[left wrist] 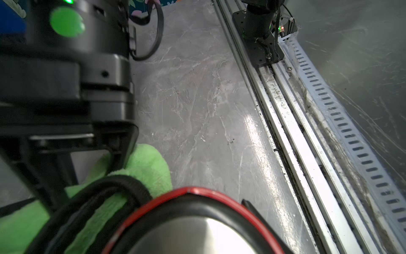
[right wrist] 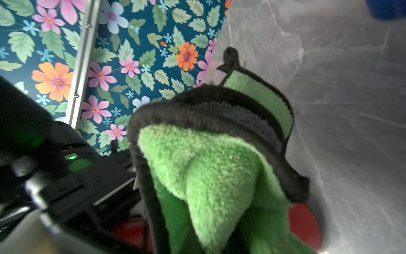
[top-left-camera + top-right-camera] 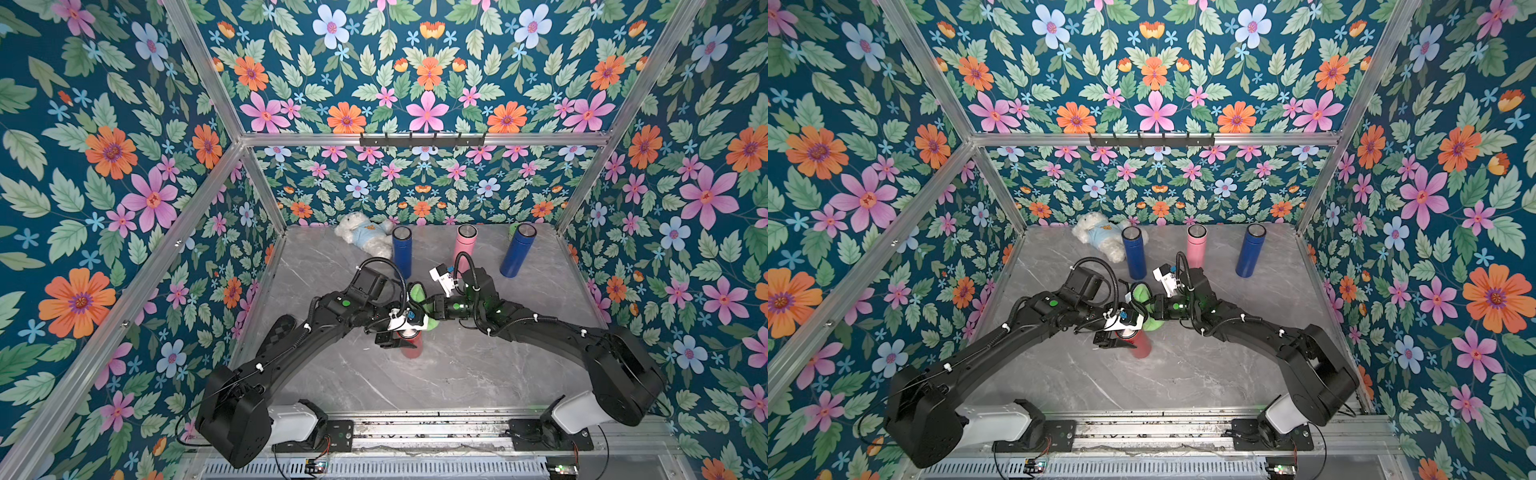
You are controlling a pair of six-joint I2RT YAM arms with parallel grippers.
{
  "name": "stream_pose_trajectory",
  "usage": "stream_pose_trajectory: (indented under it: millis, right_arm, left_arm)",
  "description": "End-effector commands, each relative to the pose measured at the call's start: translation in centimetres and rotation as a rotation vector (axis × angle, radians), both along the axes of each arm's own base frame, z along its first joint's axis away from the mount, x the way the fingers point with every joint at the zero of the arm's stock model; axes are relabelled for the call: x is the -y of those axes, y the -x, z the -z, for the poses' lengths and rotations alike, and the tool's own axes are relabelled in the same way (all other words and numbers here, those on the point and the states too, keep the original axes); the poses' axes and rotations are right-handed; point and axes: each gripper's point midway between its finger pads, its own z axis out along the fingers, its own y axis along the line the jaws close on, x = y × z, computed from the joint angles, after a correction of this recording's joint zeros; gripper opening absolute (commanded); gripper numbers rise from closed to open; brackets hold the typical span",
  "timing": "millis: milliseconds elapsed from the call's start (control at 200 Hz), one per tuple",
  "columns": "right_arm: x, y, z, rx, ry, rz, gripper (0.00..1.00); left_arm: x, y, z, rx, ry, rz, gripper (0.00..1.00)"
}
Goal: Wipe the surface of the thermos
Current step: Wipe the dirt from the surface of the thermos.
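In both top views the red thermos (image 3: 412, 350) was seen standing upright, or nearly so, near the middle of the table (image 3: 478, 374). Its upper part was clasped between the jaws of the left gripper (image 3: 400, 338). The green cloth (image 3: 417, 292) was pinched in the closed right gripper (image 3: 428, 312) and laid against the thermos near its top, on the side away from the arm bases. 2 blue thermoses (image 3: 402, 249) and 1 pink thermos (image 3: 464, 247) were set well apart at the back.

In the left wrist view the red thermos (image 1: 208, 194) was seen from above, with the green cloth (image 1: 151, 167) touching its rim.

In the right wrist view the green cloth (image 2: 211, 176) was draped over the red thermos (image 2: 304, 222), most of which was hidden.

The wiping was judged to be under way, not finished. Only an upper band on 1 side was covered, and the lower body and near side appeared unreached. How clean the surface was could not be told.
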Motion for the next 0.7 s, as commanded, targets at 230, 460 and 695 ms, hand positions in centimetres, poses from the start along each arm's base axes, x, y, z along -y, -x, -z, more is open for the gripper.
stream_pose_trajectory:
  millis: [230,460,695]
  right_arm:
    - [-0.6,0.4,10.8,-0.164,0.071,0.024,0.0]
    - [-1.4,0.0,9.4,-0.137,0.051,-0.021,0.0]
    - [-3.1,0.5,0.7,-0.046,-0.069,-0.157,0.0]
  left_arm:
    - [1.3,-0.1,-1.6,0.058,0.108,0.045,0.0]
    - [1.1,0.4,-1.7,0.071,0.115,0.045,0.0]
    - [1.1,0.5,-1.0,0.083,0.099,0.045,0.0]
